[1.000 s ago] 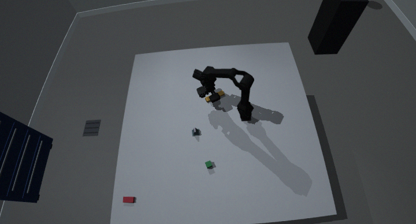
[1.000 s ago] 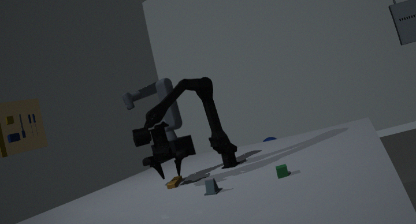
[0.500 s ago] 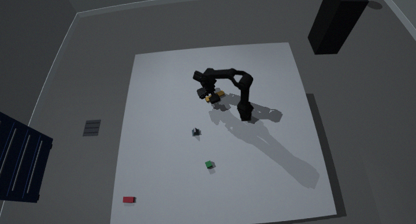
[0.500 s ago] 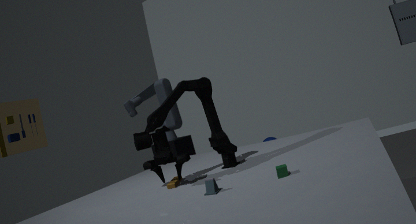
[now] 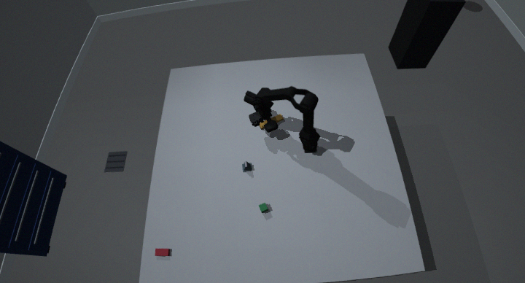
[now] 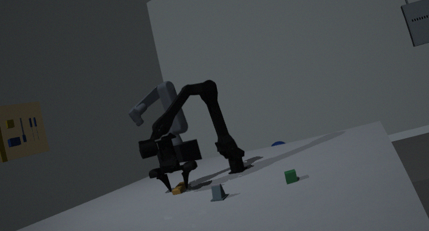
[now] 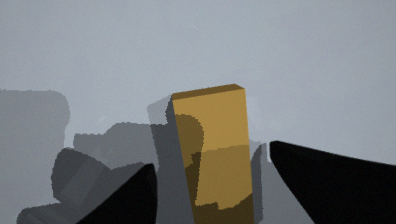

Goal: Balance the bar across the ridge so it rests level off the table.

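Observation:
The orange bar (image 5: pixel 279 117) (image 6: pixel 176 192) (image 7: pixel 222 120) lies flat on the table, partly hidden under the arm in the top view. My gripper (image 6: pixel 179 189) (image 7: pixel 213 160) is open, pointing down, with its fingers low on either side of the bar. In the wrist view a gap shows between the bar and each fingertip, so it is not gripped. The grey ridge (image 5: pixel 246 166) (image 6: pixel 217 192) stands on the table, away from the gripper, with nothing on it.
A green block (image 5: pixel 263 207) (image 6: pixel 290 176) sits on the white table (image 5: pixel 205 207), beyond the ridge from the bar. A red block (image 5: pixel 162 252) lies near a table corner in the top view. The arm's base (image 5: pixel 310 143) (image 6: pixel 236 165) stands on the table.

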Motion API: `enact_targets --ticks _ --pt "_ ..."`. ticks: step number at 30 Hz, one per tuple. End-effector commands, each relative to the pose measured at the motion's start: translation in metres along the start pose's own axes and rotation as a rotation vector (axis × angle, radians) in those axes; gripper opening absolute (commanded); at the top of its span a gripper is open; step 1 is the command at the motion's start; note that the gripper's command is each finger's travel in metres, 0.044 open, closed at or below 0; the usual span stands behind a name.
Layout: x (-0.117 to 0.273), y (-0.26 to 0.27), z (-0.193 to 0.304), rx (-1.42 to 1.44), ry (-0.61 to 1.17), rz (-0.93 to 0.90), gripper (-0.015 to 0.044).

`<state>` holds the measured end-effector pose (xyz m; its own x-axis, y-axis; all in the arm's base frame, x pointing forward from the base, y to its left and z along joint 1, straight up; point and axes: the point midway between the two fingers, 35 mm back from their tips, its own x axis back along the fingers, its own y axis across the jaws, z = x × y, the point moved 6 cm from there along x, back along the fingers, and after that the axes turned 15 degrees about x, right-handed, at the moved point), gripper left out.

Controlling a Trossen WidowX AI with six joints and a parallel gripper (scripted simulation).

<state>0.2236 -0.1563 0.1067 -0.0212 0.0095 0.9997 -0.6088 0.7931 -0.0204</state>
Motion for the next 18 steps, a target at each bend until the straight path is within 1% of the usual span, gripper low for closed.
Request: enact_targets --ticks 1,5,12,18 --pt "-0.0007 -0.0002 0.0004 0.004 0.004 0.001 0.0315" --pt "-0.0007 -0.0002 0.0004 0.004 0.004 0.001 0.0315" --pt "-0.0002 0.0 0.0 0.0 0.0 0.0 0.0131" --pt "-0.0002 0.0 0.0 0.0 0.0 0.0 0.0091"
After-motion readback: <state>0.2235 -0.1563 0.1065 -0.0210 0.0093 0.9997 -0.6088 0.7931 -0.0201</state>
